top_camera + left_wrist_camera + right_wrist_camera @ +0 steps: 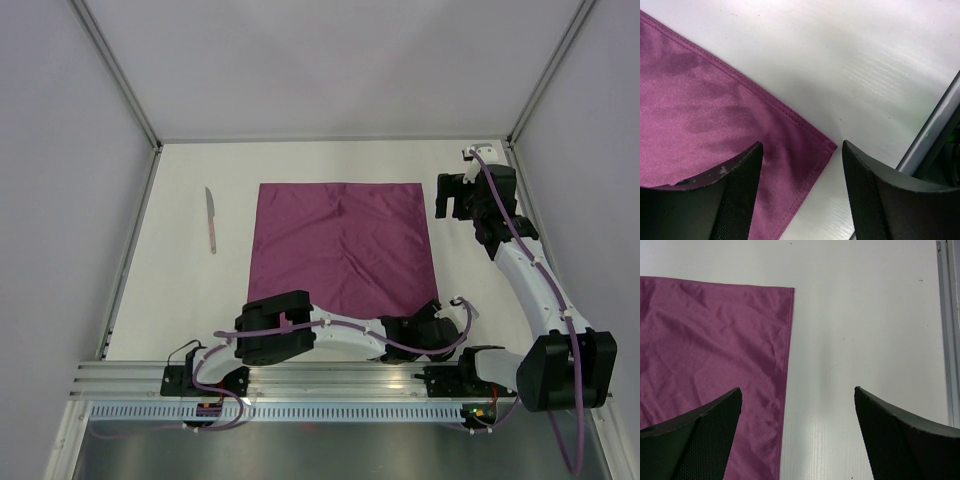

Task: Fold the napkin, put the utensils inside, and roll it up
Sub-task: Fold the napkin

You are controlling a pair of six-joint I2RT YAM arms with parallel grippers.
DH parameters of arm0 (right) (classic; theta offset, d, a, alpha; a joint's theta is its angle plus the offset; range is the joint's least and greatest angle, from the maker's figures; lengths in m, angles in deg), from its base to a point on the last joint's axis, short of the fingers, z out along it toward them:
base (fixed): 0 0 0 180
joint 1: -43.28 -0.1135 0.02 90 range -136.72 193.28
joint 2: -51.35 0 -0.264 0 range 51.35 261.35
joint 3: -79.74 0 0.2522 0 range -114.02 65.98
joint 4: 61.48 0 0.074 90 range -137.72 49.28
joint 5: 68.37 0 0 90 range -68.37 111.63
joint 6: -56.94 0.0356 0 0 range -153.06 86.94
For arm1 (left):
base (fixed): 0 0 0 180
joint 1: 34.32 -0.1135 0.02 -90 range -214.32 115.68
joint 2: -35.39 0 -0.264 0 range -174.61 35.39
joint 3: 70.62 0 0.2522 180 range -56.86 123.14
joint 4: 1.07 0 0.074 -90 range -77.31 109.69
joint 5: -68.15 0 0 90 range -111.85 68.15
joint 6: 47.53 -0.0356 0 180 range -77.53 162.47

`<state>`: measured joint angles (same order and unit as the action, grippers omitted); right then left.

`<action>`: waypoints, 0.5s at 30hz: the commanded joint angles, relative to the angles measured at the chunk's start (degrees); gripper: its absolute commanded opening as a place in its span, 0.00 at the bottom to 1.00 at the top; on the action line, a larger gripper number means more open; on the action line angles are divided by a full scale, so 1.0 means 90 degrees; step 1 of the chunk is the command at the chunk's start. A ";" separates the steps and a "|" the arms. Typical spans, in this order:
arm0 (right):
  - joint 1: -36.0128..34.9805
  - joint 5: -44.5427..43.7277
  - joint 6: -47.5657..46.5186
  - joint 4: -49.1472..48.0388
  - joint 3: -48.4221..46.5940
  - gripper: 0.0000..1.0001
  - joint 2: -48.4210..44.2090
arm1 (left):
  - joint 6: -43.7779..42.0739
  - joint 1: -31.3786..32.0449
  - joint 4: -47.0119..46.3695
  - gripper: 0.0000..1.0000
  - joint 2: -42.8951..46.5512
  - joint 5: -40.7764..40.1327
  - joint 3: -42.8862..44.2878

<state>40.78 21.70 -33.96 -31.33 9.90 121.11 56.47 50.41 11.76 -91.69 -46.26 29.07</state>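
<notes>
The deep purple napkin (340, 250) lies flat and unfolded in the middle of the white table. A knife (211, 220) with a reddish handle lies apart to its left. My left gripper (432, 312) is open, low over the napkin's near right corner (830, 146). That corner lies between the two fingers, closer to the right finger. My right gripper (452, 200) is open and empty beside the napkin's far right corner (790, 290). In the right wrist view the napkin's right edge (785, 385) runs just inside the left finger (705, 440).
A metal rail (330, 378) carrying the arm bases runs along the near table edge and shows in the left wrist view (935, 130). Grey walls and frame posts (530, 95) close in the table. A frame strip (945, 315) runs close on the right.
</notes>
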 commanded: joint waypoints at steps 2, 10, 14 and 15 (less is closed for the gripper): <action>0.0005 -0.0145 -0.0055 0.0094 -0.0234 0.98 -0.0055 | -0.0247 0.0039 -0.0209 0.63 -0.0205 -0.0228 0.0179; 0.0005 -0.0116 -0.0075 0.0104 -0.0225 0.98 -0.0026 | -0.0266 0.0039 -0.0239 0.25 -0.0166 -0.0316 0.0091; 0.0014 -0.0126 -0.0085 0.0104 -0.0215 0.98 -0.0026 | -0.0276 0.0039 -0.0258 0.10 0.0019 -0.0277 0.0023; 0.0014 -0.0126 -0.0094 0.0094 -0.0215 0.98 -0.0016 | -0.0286 0.0039 -0.0268 0.07 0.0126 -0.0248 0.0003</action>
<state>40.78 21.73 -34.38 -31.33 9.90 121.11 55.44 50.41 10.32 -92.39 -48.22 29.09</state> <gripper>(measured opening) 0.979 0.099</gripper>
